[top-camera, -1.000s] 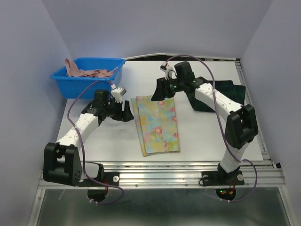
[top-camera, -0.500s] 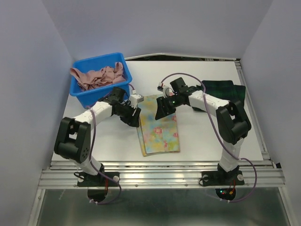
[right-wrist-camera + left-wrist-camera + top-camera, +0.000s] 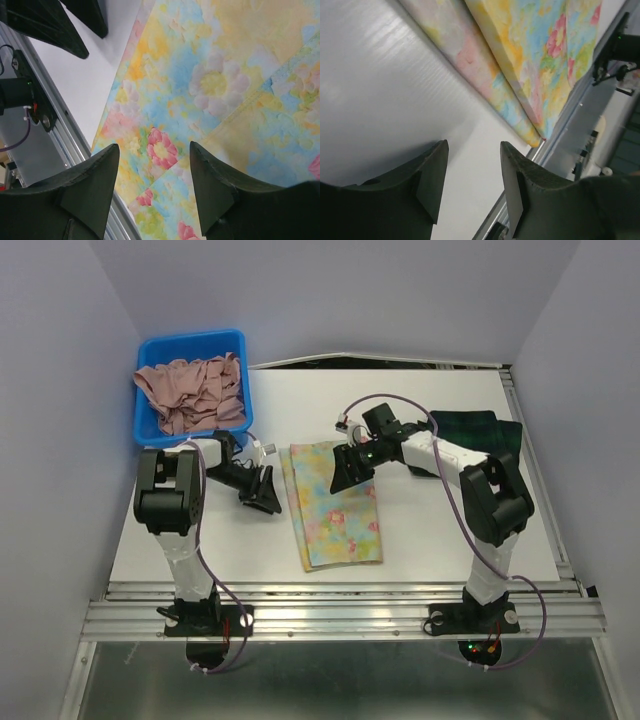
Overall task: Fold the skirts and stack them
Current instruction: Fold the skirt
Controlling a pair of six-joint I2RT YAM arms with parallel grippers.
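Note:
The pale yellow floral skirt [image 3: 335, 505] lies folded into a long rectangle mid-table. It fills the right wrist view [image 3: 200, 75] and shows as stacked layers in the left wrist view [image 3: 530, 60]. The dark plaid skirt [image 3: 490, 428] lies at the far right, partly hidden behind the right arm. My right gripper [image 3: 345, 472] hovers open just over the floral skirt's far end [image 3: 152, 147], holding nothing. To the left of that skirt my left gripper [image 3: 268, 495] is low over bare table, open and empty [image 3: 472, 145].
A blue plastic bin [image 3: 192, 337] with a heap of pink cloth [image 3: 195, 390] stands at the far left corner. A metal rail [image 3: 340, 590] runs along the table's near edge. The left gripper's fingers [image 3: 75, 25] show in the right wrist view's top left.
The left arm has folded back, its gripper now left of the floral skirt, jaws narrower. The bin has turned and sits farther back-left. The right gripper came down over the skirt's far end.

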